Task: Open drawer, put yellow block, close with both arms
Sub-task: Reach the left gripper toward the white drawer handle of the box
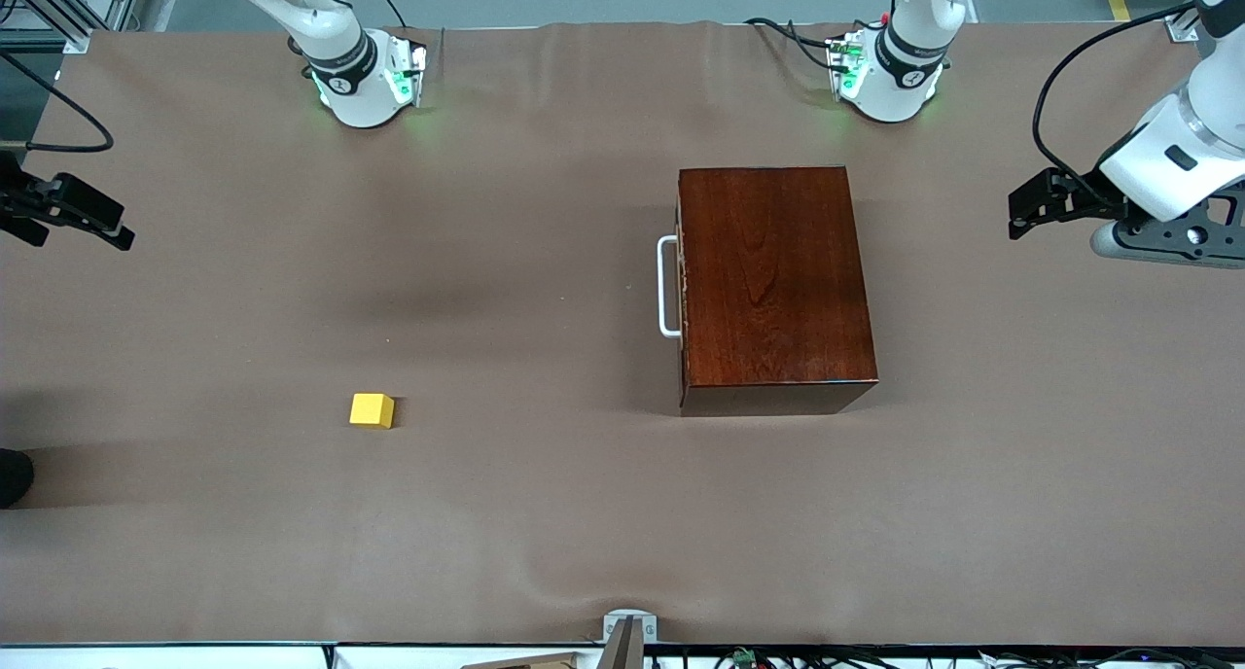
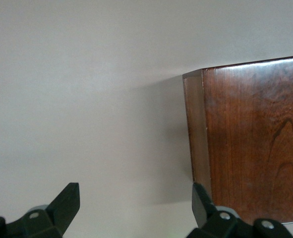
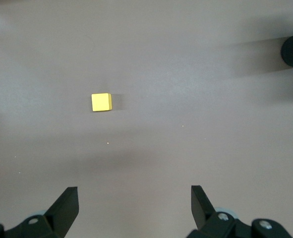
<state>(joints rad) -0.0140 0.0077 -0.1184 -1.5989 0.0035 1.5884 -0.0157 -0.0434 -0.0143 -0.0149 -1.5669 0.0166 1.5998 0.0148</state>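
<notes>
1. Brown cloth covers the table [image 1: 545,513]; the box [image 1: 773,285] sits toward the left arm's end, its drawer shut, white handle [image 1: 668,287] facing the right arm's end.
2. Well apart from the box, nearer the front camera, the block [image 1: 372,409] lies on the cloth.
3. Both arms are at the table's ends: left gripper [image 2: 136,210] spread wide and empty, beside the box; right gripper [image 3: 135,210] also wide, empty, over bare cloth.
4. Nothing looks begun; opening comes first. That likely calls for a gripper reaching the handle and pulling it toward the right arm's end.
</notes>
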